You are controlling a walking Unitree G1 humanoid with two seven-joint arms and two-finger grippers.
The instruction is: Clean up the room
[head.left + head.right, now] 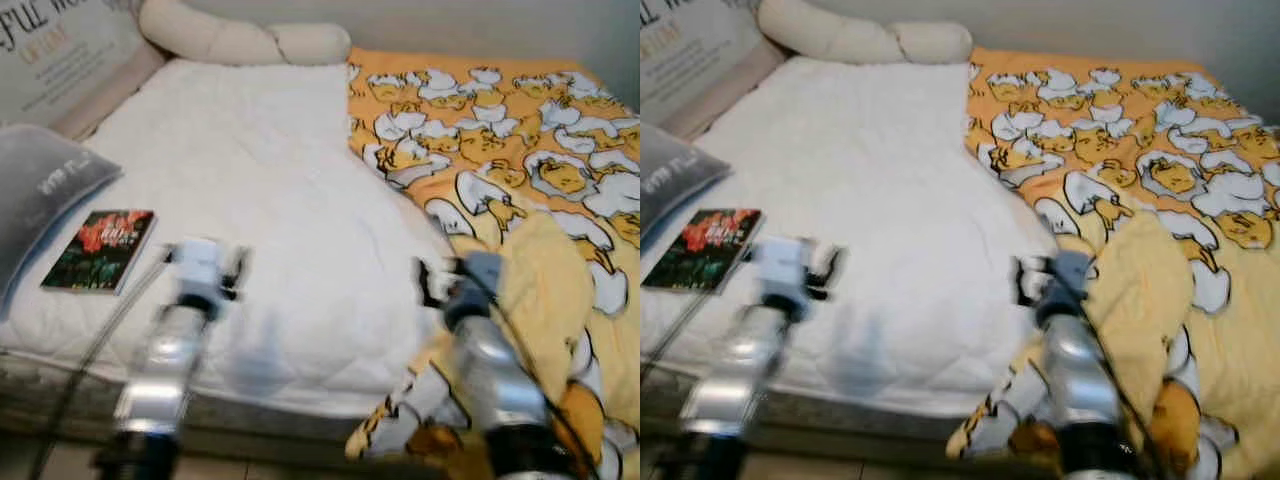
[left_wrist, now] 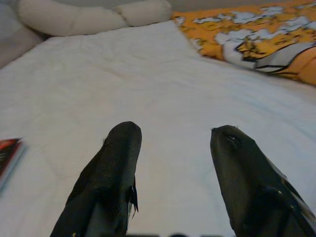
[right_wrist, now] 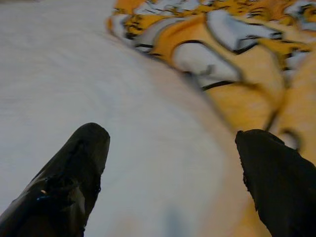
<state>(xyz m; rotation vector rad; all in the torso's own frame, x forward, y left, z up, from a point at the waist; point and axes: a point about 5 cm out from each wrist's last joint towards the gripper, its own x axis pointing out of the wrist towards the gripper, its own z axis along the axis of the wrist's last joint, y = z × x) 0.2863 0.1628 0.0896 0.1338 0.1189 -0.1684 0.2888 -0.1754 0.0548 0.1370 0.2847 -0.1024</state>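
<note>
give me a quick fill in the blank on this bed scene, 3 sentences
1. The book lies on the ______ mattress cover.
2. The orange blanket lies on the robot's ______ side of the bed.
3. Both the left hand and the right hand have their fingers ______.

Missing words: white; right; open

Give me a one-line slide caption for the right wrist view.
Right hand, fingers open, over the white mattress beside the edge of the orange duck-print blanket.
</note>
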